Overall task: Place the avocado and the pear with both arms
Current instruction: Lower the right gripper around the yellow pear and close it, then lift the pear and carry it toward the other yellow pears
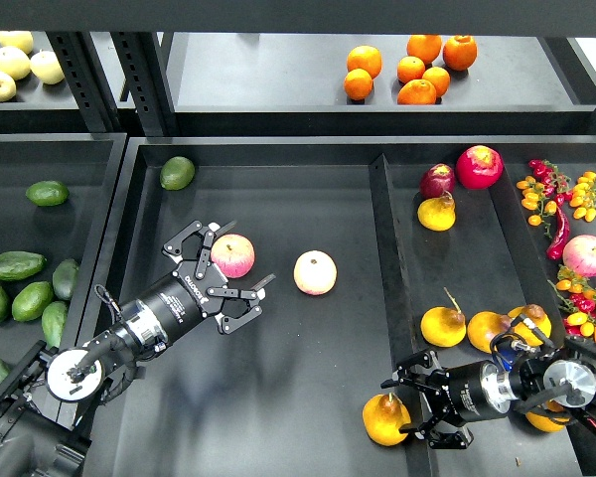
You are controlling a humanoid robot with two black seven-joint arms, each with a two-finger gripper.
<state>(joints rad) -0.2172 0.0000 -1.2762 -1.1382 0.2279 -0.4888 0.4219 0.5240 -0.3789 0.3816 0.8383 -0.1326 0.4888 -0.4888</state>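
Seven oranges (409, 68) are counted at upper centre, four yellow apples (14, 64) at upper left, and two pink apples (315, 272) mid-frame, one (232, 255) flanked by the spread fingers of the left gripper (226, 276). Seven avocados (17, 265) are seen at the left edge. At lower right, a pear (386, 419) is touched by the parted fingers of the right gripper (424, 407).

At the frame's centre you have two pink-and-yellow apples (232, 255) (315, 272) on the dark tray (308, 397). Oranges (410, 70) sit on the upper shelf, pale yellow-green apples (15, 65) at upper left. A round light green avocado (177, 172) lies upper left of centre. Red chillies (556, 224) and cherry tomatoes (576, 194) crowd the right edge.
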